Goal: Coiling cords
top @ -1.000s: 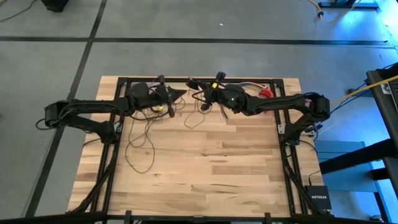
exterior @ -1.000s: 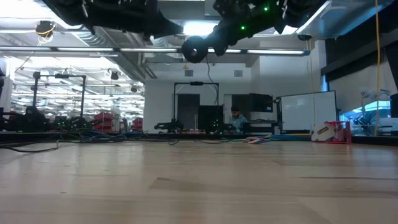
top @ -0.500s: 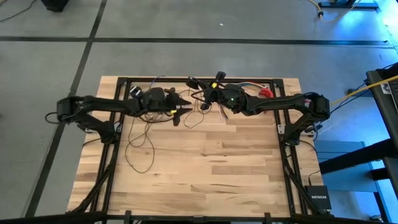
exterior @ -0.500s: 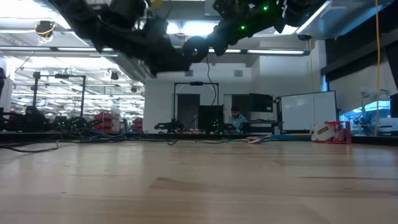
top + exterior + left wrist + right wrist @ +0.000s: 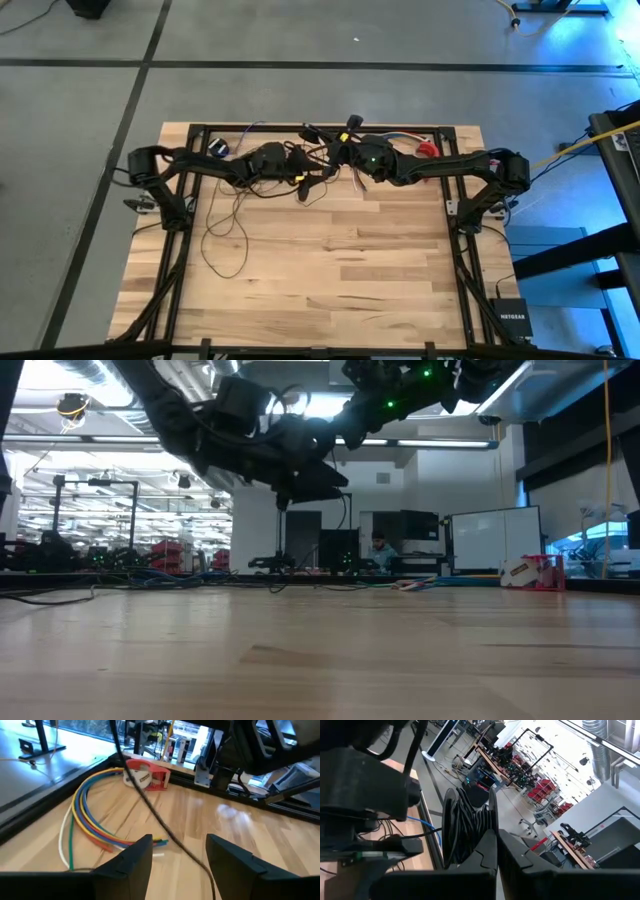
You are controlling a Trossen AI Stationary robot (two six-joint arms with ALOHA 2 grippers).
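Cords trail in loose loops over the worktop's left half, with a strand running up between the released fingers of the left gripper near the far edge. Right gripper is clenched on the wound coil; I'd judge the left should close squarely on that strand before laying the next turn

My left gripper has come down over the far side of the table and a short way toward the right arm, near the middle. Its fingers, pinched together a second ago, have opened about halfway, and a strand of the cords passes between them.
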